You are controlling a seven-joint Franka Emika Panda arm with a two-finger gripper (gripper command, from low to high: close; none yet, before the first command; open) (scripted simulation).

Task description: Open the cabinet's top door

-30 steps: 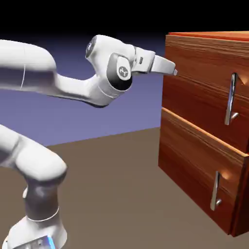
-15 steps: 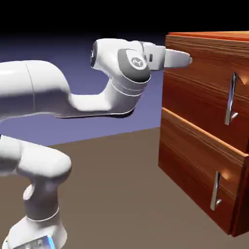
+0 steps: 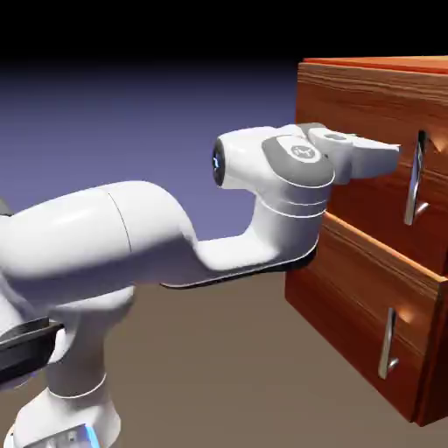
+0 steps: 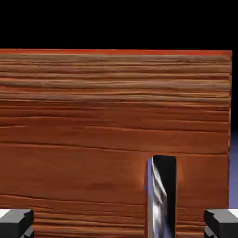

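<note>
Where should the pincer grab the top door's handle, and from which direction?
Grip the handle at mid-bar, coming straight at the top door from the front. It is a slim vertical bar standing off the wood, so the open pincer can put one finger on each side, probably after shifting toward the hand view's right.

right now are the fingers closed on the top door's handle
No, the fingers stand wide apart, and the handle shows between them untouched.

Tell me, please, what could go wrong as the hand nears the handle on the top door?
In the hand view the handle sits right of the middle between the open fingers, so closing now might clip or miss it. The hand is close to the top door, so pushing on could bump the wood.
</note>
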